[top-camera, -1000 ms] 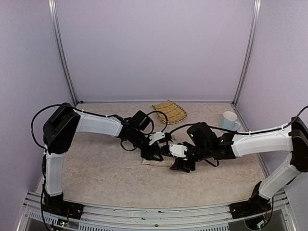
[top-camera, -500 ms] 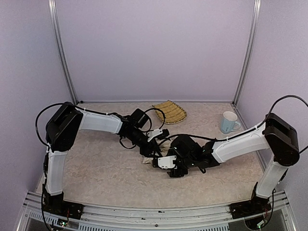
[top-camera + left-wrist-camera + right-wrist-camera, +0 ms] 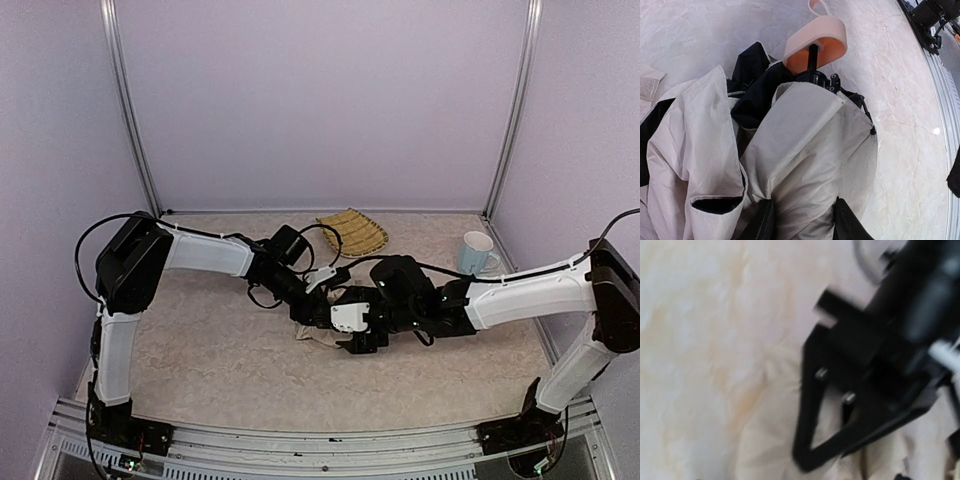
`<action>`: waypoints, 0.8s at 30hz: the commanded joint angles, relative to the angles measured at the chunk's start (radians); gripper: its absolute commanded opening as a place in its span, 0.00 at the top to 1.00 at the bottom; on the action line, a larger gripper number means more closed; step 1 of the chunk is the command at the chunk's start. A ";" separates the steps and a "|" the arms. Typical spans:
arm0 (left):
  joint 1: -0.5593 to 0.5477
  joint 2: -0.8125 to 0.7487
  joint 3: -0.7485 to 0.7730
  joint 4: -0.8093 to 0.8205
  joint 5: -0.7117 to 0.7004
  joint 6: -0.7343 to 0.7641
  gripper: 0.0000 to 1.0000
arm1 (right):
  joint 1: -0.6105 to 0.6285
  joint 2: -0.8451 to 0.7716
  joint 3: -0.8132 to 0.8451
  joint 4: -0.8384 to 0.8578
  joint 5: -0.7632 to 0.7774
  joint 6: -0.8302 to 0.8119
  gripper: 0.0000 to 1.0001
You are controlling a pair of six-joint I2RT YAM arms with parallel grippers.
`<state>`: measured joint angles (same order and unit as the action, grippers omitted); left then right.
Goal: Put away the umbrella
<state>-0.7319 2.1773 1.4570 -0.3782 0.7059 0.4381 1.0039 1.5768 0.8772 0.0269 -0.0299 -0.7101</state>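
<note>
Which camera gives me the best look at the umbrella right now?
The left wrist view: the umbrella fills it, with cream folds, black shaft and handle sharp. The top view shows only a scrap of cloth, mostly hidden; the right wrist view, blurred cloth.

The left arm [image 3: 205, 256] rises from its base, bends sharply at the elbow and reaches out to the right, with its wrist tipped downward. The left gripper [image 3: 312, 318] points down. In its wrist view the two black fingers [image 3: 762, 222] stand partly apart, pinching a bunch of the umbrella [image 3: 805, 150] fabric between them. The right arm [image 3: 520, 295] stretches low to the left. The right gripper [image 3: 356, 340] sits just beside the left gripper, on its right side. The right wrist view is blurred, so the spacing of its jaws cannot be told.
</note>
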 commanded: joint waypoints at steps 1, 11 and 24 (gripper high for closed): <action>0.002 0.151 -0.102 -0.322 -0.172 -0.015 0.68 | -0.021 0.082 0.015 0.007 0.027 -0.006 0.18; 0.002 0.147 -0.103 -0.326 -0.168 -0.008 0.69 | -0.103 0.255 0.096 -0.054 0.083 -0.028 0.20; 0.040 0.010 -0.152 -0.126 -0.118 -0.081 0.55 | -0.088 0.250 0.111 -0.182 -0.070 0.060 0.76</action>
<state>-0.7231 2.1632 1.4357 -0.3645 0.7296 0.4343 0.9073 1.8416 1.0019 -0.0547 -0.0040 -0.7010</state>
